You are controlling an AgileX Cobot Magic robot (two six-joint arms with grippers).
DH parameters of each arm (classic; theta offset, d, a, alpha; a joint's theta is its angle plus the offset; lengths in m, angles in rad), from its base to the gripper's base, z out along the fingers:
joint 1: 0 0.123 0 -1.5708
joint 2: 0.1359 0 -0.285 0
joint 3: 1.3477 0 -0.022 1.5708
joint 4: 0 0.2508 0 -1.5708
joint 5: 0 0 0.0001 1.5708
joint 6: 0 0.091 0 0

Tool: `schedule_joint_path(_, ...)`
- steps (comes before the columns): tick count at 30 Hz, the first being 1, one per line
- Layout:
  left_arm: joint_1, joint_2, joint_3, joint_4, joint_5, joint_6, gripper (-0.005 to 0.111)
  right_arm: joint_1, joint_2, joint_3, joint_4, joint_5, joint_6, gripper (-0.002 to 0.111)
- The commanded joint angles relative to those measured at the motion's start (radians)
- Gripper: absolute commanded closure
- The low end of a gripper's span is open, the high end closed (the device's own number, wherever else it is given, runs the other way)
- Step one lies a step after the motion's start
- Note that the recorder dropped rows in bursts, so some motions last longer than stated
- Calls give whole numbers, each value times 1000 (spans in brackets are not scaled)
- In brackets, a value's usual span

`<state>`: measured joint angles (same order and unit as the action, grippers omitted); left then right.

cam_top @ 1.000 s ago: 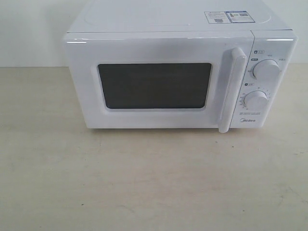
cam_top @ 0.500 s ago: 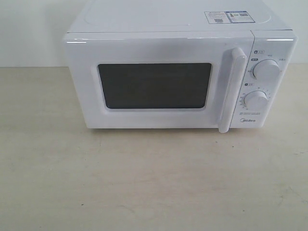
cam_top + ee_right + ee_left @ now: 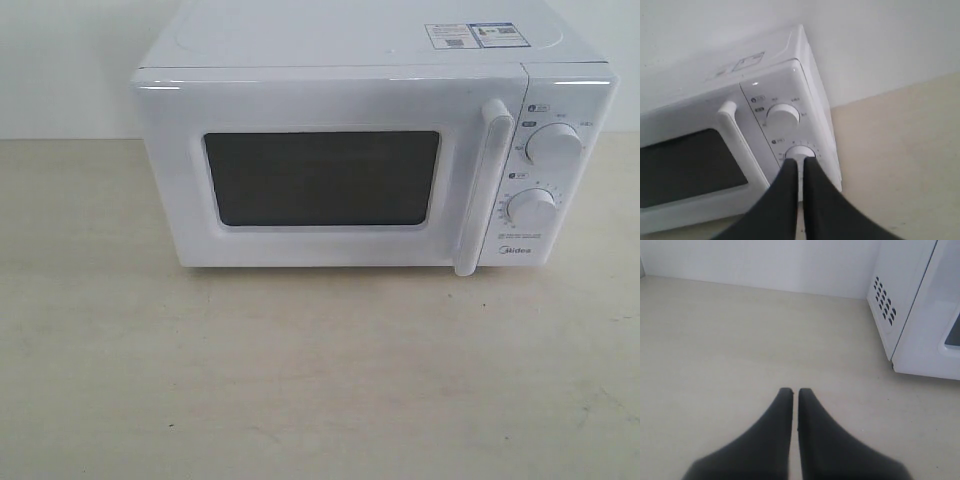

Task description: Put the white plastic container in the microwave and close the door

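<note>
1. A white microwave (image 3: 375, 150) sits on a pale bench (image 3: 300, 380). Its door (image 3: 320, 100) is fully shut, and there are two round dials (image 3: 553, 145) on the right-hand panel.
2. The white plastic container does not appear in any view. The door's window (image 3: 322, 178) is dark, so it is impossible to tell whether the container is already inside.
3. The left fingers (image 3: 782, 410) are drawn almost together and grasp nothing. They hover over bare bench beside the microwave's vented side wall (image 3: 885, 302).
4. The right fingers (image 3: 815, 185) are also clenched on nothing. They point toward the lower dial (image 3: 799, 151).
5. Handling, as a judgement: a plastic container is probably light, with smooth walls that flex under a hard squeeze. A gentle grip across two opposite sides, just under the lid rim, seems safest.
6. The door looks rigid. The obvious place to hold it is the tall white bar handle (image 3: 483, 185) on its right edge. A pull there could drag the light microwave across the bench.
</note>
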<state>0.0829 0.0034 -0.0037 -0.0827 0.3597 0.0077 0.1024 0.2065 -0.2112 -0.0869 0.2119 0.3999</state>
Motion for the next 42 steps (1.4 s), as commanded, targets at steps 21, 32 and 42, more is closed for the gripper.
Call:
schedule_joint_path(21, -2, -3, 4, -7, -2, -8, 102, -26, -207, 211, -12, 201, -105, 108)
schedule_joint_path(32, -2, -3, 4, -7, -2, -8, 102, -59, -207, 211, -12, 200, -111, 108)
schedule_joint_path(42, -2, -3, 4, -7, -2, -8, 102, -59, -207, 211, -12, 200, -111, 108)
